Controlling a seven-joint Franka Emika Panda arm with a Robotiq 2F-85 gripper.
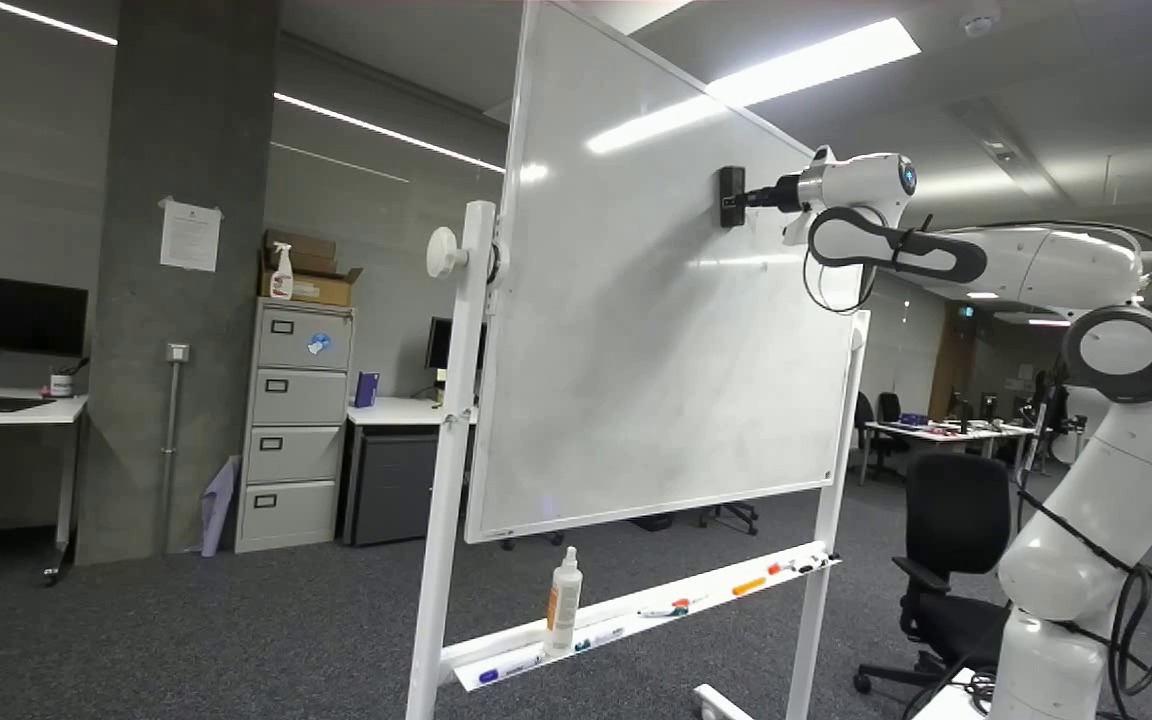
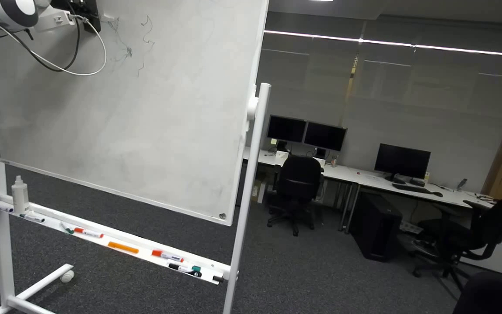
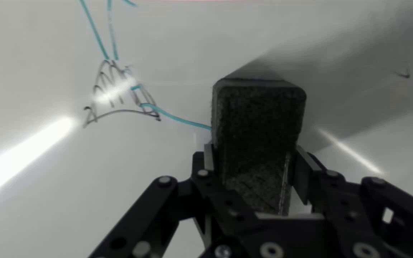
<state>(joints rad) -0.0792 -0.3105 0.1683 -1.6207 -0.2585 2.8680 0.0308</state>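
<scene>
My pincer [image 3: 255, 161] pinches black felt eraser [image 3: 258, 114] by sides, presumably keeping face toward whiteboard [image 1: 636, 420] free; marker drawing [image 3: 124, 111] on whiteboard; spray bottle [image 1: 564, 605] upright below whiteboard, on pen tray [image 1: 716, 585].

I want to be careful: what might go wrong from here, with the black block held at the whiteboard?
The end effector grips the black block by its lower part in the wrist view, so it might twist if pressed hard on the whiteboard. The stand has a wheel; whether it is locked I cannot tell, so everything could roll. The white cable hangs in a loop and might snag.
</scene>
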